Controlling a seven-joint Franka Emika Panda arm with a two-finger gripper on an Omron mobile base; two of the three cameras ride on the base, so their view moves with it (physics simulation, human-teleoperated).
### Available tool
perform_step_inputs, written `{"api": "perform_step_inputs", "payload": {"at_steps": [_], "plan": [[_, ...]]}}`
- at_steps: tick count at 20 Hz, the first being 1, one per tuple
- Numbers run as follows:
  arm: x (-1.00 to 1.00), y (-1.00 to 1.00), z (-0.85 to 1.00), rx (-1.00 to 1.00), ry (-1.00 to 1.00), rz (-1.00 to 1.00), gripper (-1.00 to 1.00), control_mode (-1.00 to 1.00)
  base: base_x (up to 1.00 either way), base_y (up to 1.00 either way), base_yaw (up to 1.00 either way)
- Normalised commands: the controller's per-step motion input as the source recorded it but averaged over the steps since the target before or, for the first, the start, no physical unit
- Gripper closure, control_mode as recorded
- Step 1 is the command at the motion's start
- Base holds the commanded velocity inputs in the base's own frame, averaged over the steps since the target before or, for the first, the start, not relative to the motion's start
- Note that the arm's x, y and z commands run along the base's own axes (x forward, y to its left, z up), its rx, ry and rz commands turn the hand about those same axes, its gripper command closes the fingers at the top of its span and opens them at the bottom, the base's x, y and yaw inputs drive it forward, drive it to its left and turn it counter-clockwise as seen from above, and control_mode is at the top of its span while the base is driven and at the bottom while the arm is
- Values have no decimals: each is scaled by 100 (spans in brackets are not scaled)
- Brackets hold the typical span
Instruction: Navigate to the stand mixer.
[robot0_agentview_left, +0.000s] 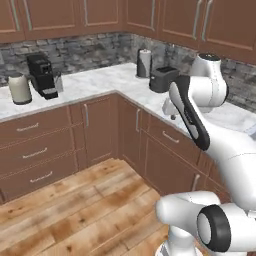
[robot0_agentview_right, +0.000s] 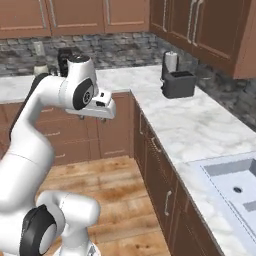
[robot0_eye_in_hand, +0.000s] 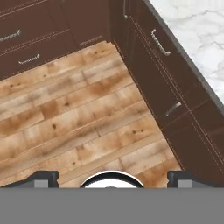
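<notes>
- The gripper (robot0_eye_in_hand: 112, 178) hangs empty in the air with its two finger tips (robot0_eye_in_hand: 46, 177) spread wide, pointing down at the wood floor (robot0_eye_in_hand: 74, 109).
- In the hand view, dark drawer fronts (robot0_eye_in_hand: 170, 83) run from 12 o'clock down to 4 o'clock. The marble counter (robot0_eye_in_hand: 197, 30) lies beyond them at 1 o'clock.
- In the right base view the gripper (robot0_agentview_right: 102, 112) sits at 10 o'clock, in front of the corner cabinets and off the counter edge.
- A dark toaster (robot0_agentview_left: 162, 79) stands on the right run of the counter at 1 o'clock in the left base view. A paper towel roll (robot0_agentview_left: 144, 62) stands upright just behind it in the corner.
- A sink (robot0_agentview_right: 235, 185) is set into the same run at 4 o'clock in the right base view.
- On the far run, at 10 o'clock in the left base view, are a black machine (robot0_agentview_left: 42, 75) and a cream kettle (robot0_agentview_left: 20, 87), near each other but apart.
- The black machine has a boxy head, an upright back and a flat base. I cannot tell whether it is the stand mixer. It is well apart from the gripper, across the floor.
</notes>
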Motion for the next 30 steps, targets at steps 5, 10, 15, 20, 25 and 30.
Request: {"api": "perform_step_inputs", "payload": {"at_steps": [5,10,15,20,25,30], "plan": [[0,0,0,0,0,0,-100,100,-1,5,78],[0,0,0,0,0,0,-100,100,0,0,78],[0,0,0,0,0,0,-100,100,2,1,81],[0,0,0,0,0,0,-100,100,1,20,84],[0,0,0,0,0,0,-100,100,0,34,83],[0,0,0,0,0,0,-100,100,1,41,78]]}}
